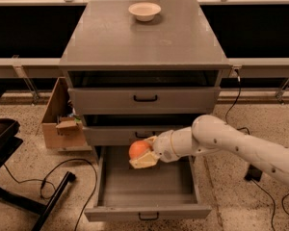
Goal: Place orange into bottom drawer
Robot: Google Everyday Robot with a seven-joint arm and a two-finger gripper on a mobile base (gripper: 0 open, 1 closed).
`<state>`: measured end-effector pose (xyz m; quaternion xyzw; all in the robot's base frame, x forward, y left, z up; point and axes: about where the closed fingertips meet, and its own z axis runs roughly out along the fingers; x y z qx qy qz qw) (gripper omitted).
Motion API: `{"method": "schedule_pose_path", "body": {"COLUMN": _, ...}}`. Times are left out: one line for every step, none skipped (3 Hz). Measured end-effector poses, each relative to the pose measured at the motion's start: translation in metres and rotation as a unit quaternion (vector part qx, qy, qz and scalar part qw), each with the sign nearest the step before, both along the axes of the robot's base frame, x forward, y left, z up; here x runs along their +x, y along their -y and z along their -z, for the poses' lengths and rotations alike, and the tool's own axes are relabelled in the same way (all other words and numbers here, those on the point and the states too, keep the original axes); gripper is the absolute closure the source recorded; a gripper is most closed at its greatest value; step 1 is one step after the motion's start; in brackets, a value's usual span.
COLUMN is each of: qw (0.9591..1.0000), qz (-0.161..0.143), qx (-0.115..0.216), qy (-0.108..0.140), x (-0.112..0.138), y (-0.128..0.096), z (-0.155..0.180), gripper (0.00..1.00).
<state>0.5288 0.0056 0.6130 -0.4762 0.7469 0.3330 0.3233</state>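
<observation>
The orange (139, 149) is a small round bright-orange fruit held in my gripper (143, 156). The cream fingers (145, 160) are shut on it from the right and below. My white arm (231, 143) reaches in from the right. The fruit hangs just above the back of the bottom drawer (147, 186), which is pulled wide open and shows a plain grey interior with nothing in it. Its black handle (148, 217) is at the front. The two grey drawers above it are closed.
A cream bowl (144, 11) sits on the grey cabinet top (144, 37). A cardboard box (61, 121) stands on the floor to the cabinet's left. A black chair base (19, 186) and cables lie at the lower left; another cable (260, 186) runs at the right.
</observation>
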Motion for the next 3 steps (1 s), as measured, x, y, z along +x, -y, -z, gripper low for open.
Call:
{"method": "schedule_pose_path", "body": {"qw": 0.9992, "qz": -0.018, "qx": 0.005, "qy": -0.034, "x": 0.005, "y": -0.046, "z": 0.051, "gripper": 1.0}}
{"method": "schedule_pose_path", "body": {"qw": 0.9972, "qz": -0.028, "qx": 0.001, "qy": -0.068, "x": 0.013, "y": -0.081, "z": 0.105, "gripper": 1.0}}
{"method": "schedule_pose_path", "body": {"qw": 0.9972, "qz": -0.028, "qx": 0.001, "qy": -0.068, "x": 0.013, "y": -0.081, "z": 0.105, "gripper": 1.0}}
